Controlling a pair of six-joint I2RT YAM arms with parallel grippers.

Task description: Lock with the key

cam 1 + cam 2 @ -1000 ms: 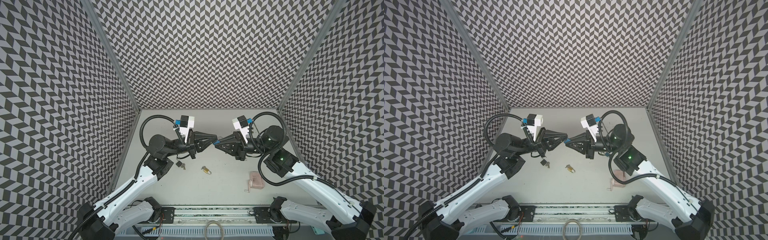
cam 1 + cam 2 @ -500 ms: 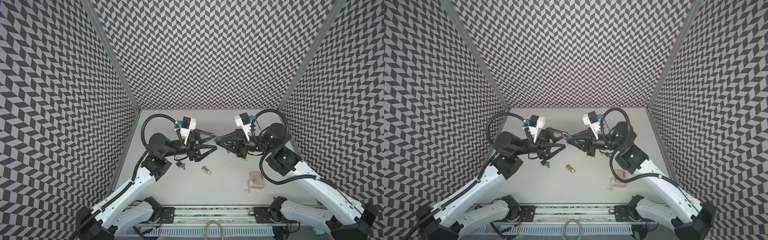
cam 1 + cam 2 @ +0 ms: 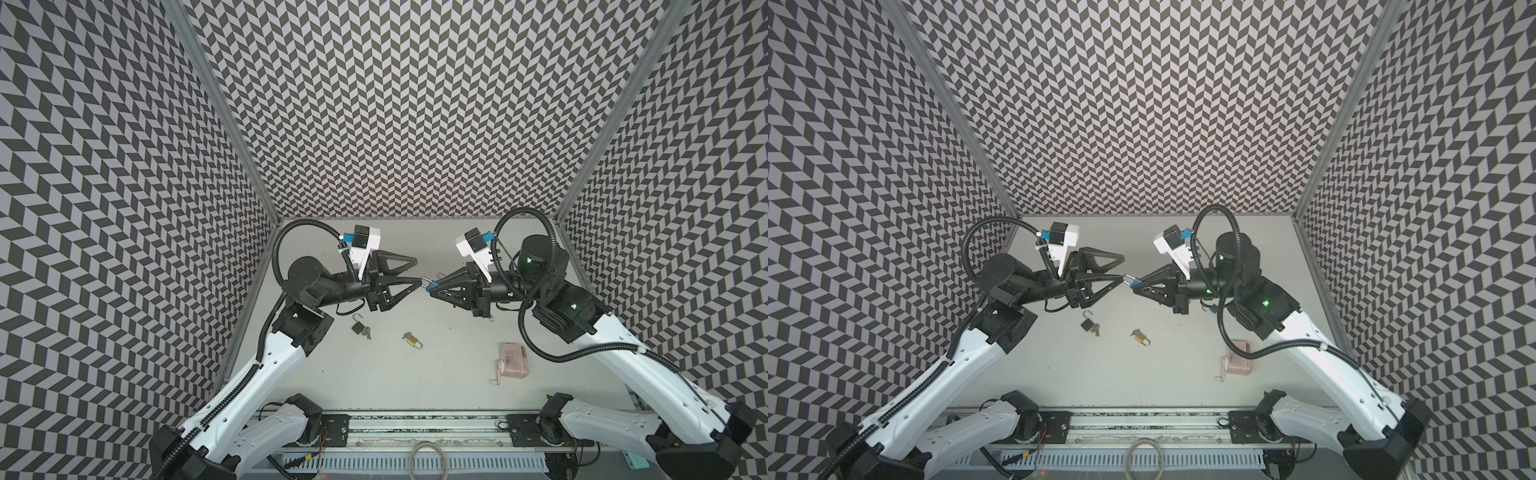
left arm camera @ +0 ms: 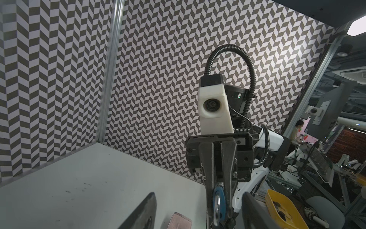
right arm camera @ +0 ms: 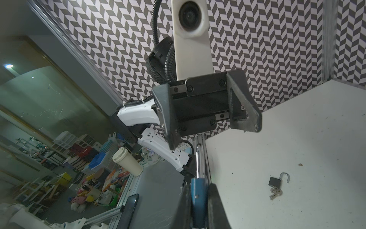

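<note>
A blue padlock (image 3: 432, 285) (image 3: 1136, 284) hangs above the table's middle, with my right gripper (image 3: 430, 286) (image 5: 199, 187) shut on its body (image 5: 198, 190). Its silver shackle (image 5: 198, 162) (image 4: 217, 208) points at my left gripper (image 3: 417, 271) (image 3: 1123, 269). The left gripper is open, and in the left wrist view its fingers (image 4: 146, 210) stand on either side of the shackle without gripping it. No key shows on the blue padlock; that part is hidden by the fingers.
On the table below the grippers lie a black padlock (image 3: 358, 327) (image 5: 275, 181) with its shackle open and keys (image 5: 275, 193) attached, a brass padlock (image 3: 412, 340) (image 3: 1142, 338), and a pink device with a hand crank at the right. Patterned walls close three sides.
My left gripper, shut at the shackle's tip a second ago, has opened and stays beside it. The right gripper keeps its hold on the blue padlock.
</note>
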